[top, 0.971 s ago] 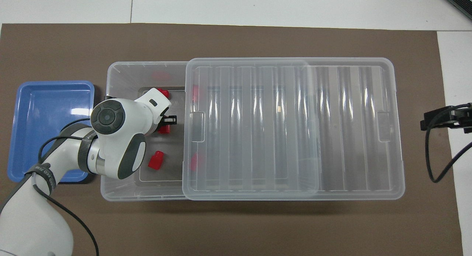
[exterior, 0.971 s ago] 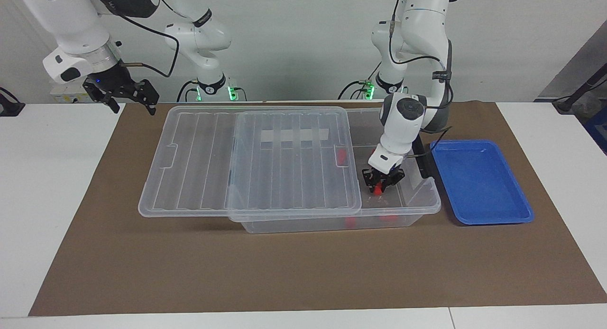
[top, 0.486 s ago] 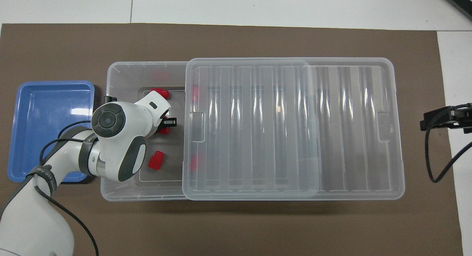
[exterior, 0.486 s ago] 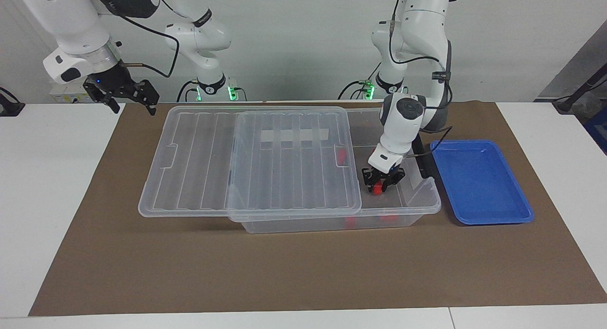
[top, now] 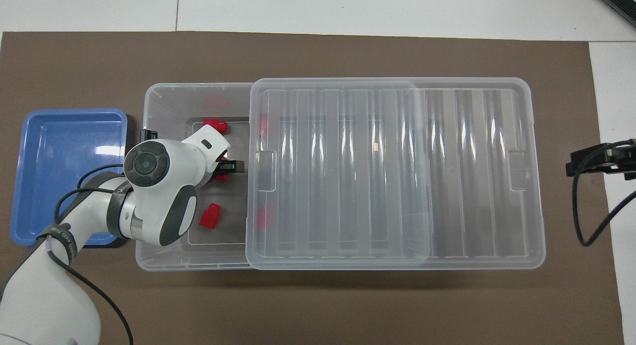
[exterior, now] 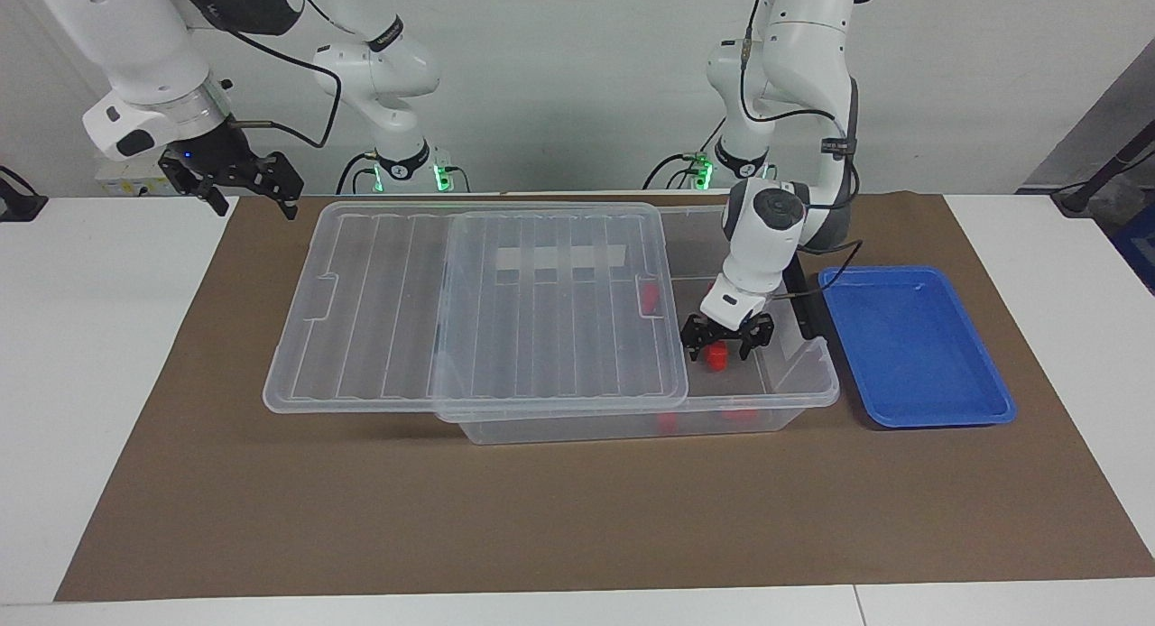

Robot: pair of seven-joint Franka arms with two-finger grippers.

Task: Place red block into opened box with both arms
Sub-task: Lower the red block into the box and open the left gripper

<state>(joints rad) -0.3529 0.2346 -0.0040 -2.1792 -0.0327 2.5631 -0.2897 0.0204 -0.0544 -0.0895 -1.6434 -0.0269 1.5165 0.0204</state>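
Counting red blocks in the box (exterior: 794, 387): three lie in plain sight on its floor, more show blurred through the lid (exterior: 469, 306). One red block (exterior: 717, 359) lies released under the left hand (exterior: 727, 348), fingers spread apart. One blue tray (exterior: 911, 346) sits beside the box. Right hand (exterior: 244, 193) waits spread wide over the brown mat (exterior: 541, 518) on the white desk (exterior: 90, 337), by a pale wall.
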